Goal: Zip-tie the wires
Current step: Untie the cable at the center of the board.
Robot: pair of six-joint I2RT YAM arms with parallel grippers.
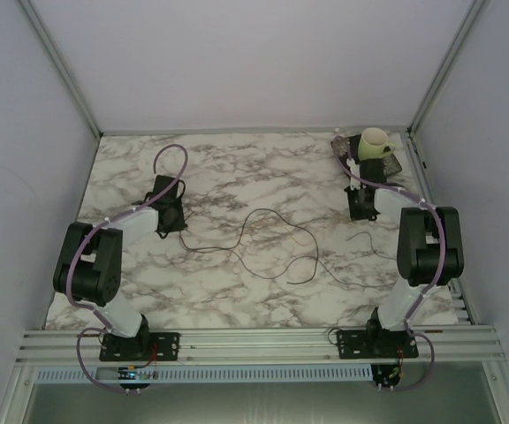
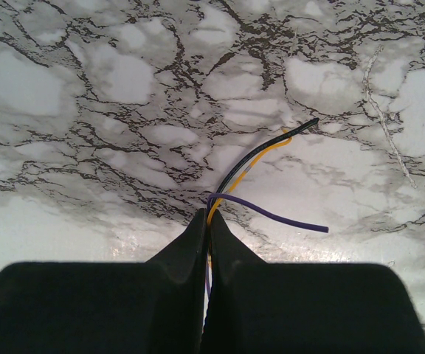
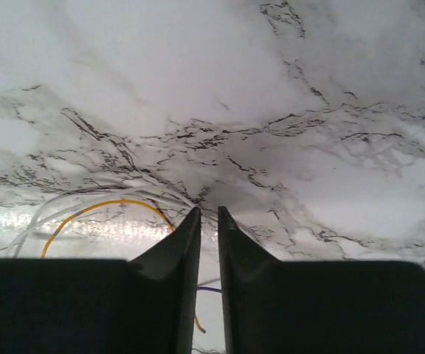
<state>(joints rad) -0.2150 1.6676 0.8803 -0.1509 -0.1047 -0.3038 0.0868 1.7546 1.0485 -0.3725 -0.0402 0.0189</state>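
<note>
The wires (image 1: 272, 240) lie in loose dark loops across the middle of the marble table (image 1: 237, 168). My left gripper (image 1: 173, 225) sits at their left end. In the left wrist view it (image 2: 209, 214) is shut on the wires (image 2: 264, 151), with black, yellow and purple strands fanning out past the tips. My right gripper (image 1: 360, 210) is down on the table at the back right. In its wrist view the jaws (image 3: 209, 210) stand a narrow slit apart with table showing between them. A purple strand (image 3: 220, 289) crosses the slit lower down, and a yellow strand (image 3: 109, 203) curves to the left.
A pale cup (image 1: 376, 141) rests on a dark patterned object at the back right corner. Pale translucent strips (image 3: 43, 221) curve beside the yellow strand. Short loose strands (image 1: 380, 252) lie near the right arm. Enclosure walls ring the table, and an aluminium rail (image 1: 254, 340) runs along the near edge.
</note>
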